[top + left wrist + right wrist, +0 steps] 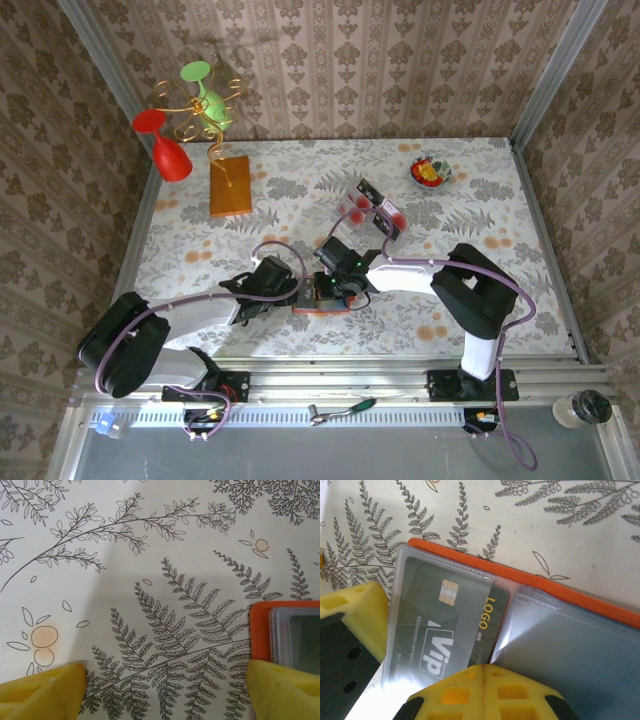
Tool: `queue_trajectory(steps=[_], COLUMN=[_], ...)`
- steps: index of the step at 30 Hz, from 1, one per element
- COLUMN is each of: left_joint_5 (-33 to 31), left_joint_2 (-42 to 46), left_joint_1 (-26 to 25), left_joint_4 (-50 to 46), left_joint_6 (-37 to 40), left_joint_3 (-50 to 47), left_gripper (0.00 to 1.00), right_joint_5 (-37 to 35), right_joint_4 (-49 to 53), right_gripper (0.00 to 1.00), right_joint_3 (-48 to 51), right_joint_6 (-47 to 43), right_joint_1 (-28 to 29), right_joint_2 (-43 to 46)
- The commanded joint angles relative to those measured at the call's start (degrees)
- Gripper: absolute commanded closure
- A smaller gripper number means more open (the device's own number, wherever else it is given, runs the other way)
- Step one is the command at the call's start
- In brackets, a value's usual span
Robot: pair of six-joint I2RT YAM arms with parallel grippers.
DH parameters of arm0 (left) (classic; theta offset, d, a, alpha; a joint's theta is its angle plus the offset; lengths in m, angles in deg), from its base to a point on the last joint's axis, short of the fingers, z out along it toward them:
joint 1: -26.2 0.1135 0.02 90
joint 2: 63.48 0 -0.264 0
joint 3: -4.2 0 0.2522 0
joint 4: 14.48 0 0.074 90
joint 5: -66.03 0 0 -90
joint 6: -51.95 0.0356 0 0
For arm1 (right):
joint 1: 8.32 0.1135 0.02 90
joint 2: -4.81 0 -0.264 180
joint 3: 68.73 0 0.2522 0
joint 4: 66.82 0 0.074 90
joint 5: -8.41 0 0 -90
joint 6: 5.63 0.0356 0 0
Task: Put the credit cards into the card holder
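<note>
The orange card holder lies open on the tablecloth, its clear sleeves facing up. A dark credit card with a gold chip and "VIP" print sits mostly inside the left sleeve, its right edge sticking out. My right gripper is shut, with its tips over the card's lower right edge. My left gripper is open over bare cloth, and its right finger is at the holder's corner. Several more credit cards lie further back on the table. Both grippers meet at the holder.
An orange-brown block with gold wire carrying red and green glasses stands at the back left. A small bowl of coloured items sits at the back right. Patterned walls enclose the table on three sides.
</note>
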Motion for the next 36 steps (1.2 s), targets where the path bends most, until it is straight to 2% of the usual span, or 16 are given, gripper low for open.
queue_trajectory(steps=[1,11,21,28,36], left_joint_5=[2.0,3.2,2.6,2.4,2.3], left_joint_2=[-2.3,-4.8,-2.3,-2.5,-2.4], left_joint_1=[0.2,-0.7,-0.9,-1.0,-1.1], left_joint_4=[-0.6,3.1,2.9,2.9,3.1], left_joint_6=[-1.2,-1.1,-1.8,-2.0,-2.1], left_joint_3=[-1.9,-2.7,-4.0,-4.3,-4.5], left_gripper=[0.16,0.17,0.17,0.18,0.18], right_joint_5=[0.5,3.3,0.8,0.2,0.5], right_joint_4=[3.3,4.4,4.8,4.0,5.0], right_gripper=[1.00,1.00,0.97,0.99,1.00], right_joint_3=[-1.8,-4.6,0.4,3.4,1.8], right_joint_6=[-0.9,-1.6,-1.6,-1.4,-1.5], right_joint_1=[0.5,0.5,-1.9,-2.7,-3.0], right_joint_2=[-1.9,-3.8,4.5,3.8,4.8])
